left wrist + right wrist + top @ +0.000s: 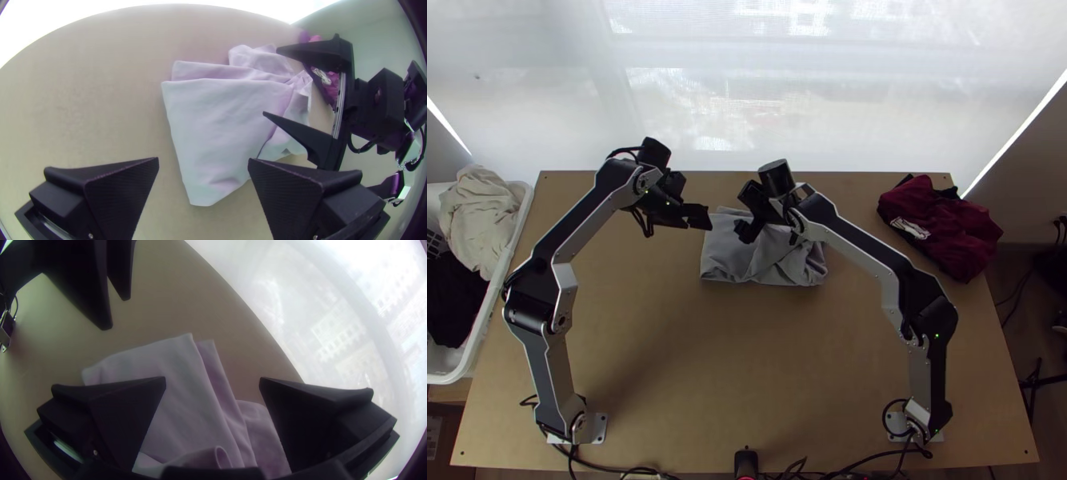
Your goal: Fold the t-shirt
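Observation:
The grey t-shirt lies folded into a small bundle near the table's far edge, its right part creased. In the top view my left gripper is above the table at the shirt's left end; in the left wrist view the same gripper has its fingers wide apart, with the shirt beyond them. My right gripper hangs over the shirt's far middle part. The right wrist view shows this gripper with its fingers spread over the layered shirt, holding nothing.
A dark red garment bundle lies at the table's far right. Left of the table stands a white basket with light and black cloth. Cables run along the near edge. Both grippers are close to each other.

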Controlling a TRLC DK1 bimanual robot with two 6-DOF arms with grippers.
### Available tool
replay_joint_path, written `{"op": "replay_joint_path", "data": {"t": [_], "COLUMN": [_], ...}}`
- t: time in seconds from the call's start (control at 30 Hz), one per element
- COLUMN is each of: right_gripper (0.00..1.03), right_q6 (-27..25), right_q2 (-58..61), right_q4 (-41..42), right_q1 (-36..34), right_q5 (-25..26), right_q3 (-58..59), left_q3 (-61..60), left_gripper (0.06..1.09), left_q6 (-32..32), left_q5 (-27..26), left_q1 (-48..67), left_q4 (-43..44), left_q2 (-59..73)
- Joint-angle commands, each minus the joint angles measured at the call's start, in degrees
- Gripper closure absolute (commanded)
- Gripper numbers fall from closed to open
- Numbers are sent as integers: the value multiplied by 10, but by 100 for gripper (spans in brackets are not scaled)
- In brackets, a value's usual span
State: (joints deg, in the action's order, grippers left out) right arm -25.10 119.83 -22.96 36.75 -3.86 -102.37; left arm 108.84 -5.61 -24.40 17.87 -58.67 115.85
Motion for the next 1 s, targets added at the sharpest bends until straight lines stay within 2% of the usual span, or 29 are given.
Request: {"op": "replay_joint_path", "data": {"t": [0.0, 0.2, 0.47, 0.8, 0.97], "right_gripper": [5, 5, 5, 5, 5], "right_q6": [3, 7, 29, 95, 100], "right_q2": [21, -115, -283, -344, -345], "right_q4": [-6, 10, 25, 25, 25], "right_q1": [2, -51, -85, -85, -82], "right_q5": [1, 0, 1, 1, 1], "right_q3": [23, 183, 377, 463, 453], "left_q3": [-6, 23, 85, 106, 108], "left_gripper": [11, 11, 11, 11, 11], "left_q6": [9, 9, 6, 1, -1], "left_q5": [1, 1, 1, 1, 1], "left_q1": [-14, -7, 8, 17, 24], "left_q4": [1, 2, 0, -7, 1], "left_q2": [13, 41, 83, 104, 117]}}
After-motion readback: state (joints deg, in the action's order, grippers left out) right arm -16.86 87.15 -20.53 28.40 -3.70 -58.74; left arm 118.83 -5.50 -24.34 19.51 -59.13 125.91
